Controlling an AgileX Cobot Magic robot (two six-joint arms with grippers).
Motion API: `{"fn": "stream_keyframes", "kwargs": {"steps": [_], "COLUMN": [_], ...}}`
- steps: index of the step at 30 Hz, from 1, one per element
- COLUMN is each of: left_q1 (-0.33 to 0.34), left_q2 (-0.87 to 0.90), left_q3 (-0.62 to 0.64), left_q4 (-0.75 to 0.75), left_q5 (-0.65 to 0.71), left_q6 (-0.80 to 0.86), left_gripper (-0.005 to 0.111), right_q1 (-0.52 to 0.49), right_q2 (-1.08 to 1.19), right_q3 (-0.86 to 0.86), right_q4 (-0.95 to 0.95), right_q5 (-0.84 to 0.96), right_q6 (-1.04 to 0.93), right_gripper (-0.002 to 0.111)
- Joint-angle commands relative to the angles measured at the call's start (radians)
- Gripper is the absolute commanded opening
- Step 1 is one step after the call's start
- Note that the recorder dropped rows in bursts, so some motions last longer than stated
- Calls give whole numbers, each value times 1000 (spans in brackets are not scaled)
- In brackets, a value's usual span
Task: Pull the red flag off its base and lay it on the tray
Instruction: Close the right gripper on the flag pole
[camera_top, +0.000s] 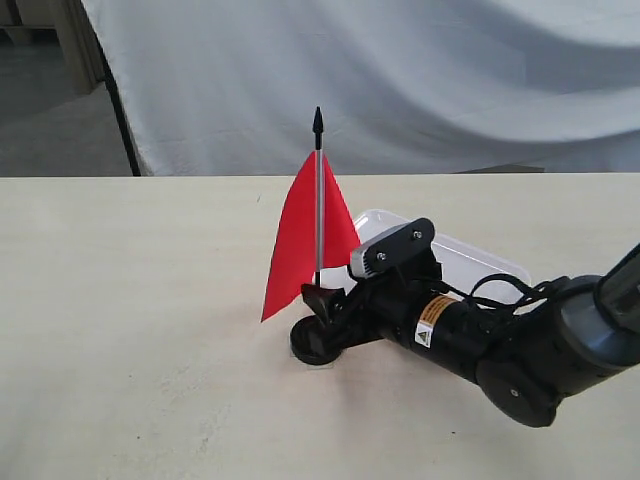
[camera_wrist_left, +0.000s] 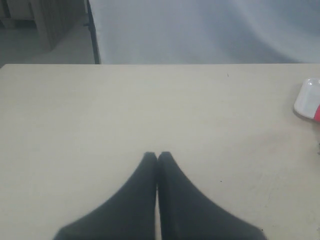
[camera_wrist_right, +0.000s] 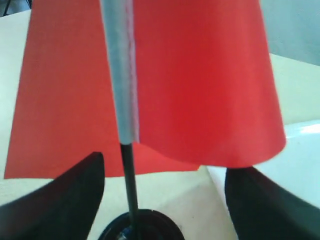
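The red flag (camera_top: 300, 235) stands upright in its round black base (camera_top: 313, 343) near the middle of the table, pole tip pointing up. In the right wrist view the red flag (camera_wrist_right: 200, 75) fills the picture, and its thin black pole (camera_wrist_right: 129, 175) runs down into the base (camera_wrist_right: 140, 227). My right gripper (camera_wrist_right: 165, 175) is open, its fingers either side of the lower pole and apart from it. Just behind the flag and my right arm lies the white tray (camera_top: 470, 255). My left gripper (camera_wrist_left: 157, 156) is shut on nothing, over bare table.
The tray's rounded corner (camera_wrist_left: 307, 97) shows at the edge of the left wrist view. A grey cloth backdrop (camera_top: 400, 80) hangs behind the table's far edge. My right arm (camera_top: 500, 340) lies low across the table's right front.
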Motion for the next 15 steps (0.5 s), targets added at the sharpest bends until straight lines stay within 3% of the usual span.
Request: {"fn": "stream_keyframes", "kwargs": {"steps": [1,8,10,12,15], "left_q1": [-4,-4,-4,-4,-4], "left_q2": [-1,-1,-1,-1,-1], "left_q3": [2,2,2,2,2], "left_q4": [0,0,0,0,0], "left_q5": [-5,-5,-5,-5,-5], "left_q6": [1,1,1,1,1], "left_gripper": [0,0,0,0,0], "right_q1": [27,35,35,35,35], "right_q2": [38,56,56,54,34], "right_q3": [-50,-74,-74,-72,-70], "right_q4": [-12,14,14,14,22], "right_q5": [-24,-24,-24,-20,-33], "right_q6": [11,11,11,11,55], "right_gripper": [64,60,40,6,-1]}}
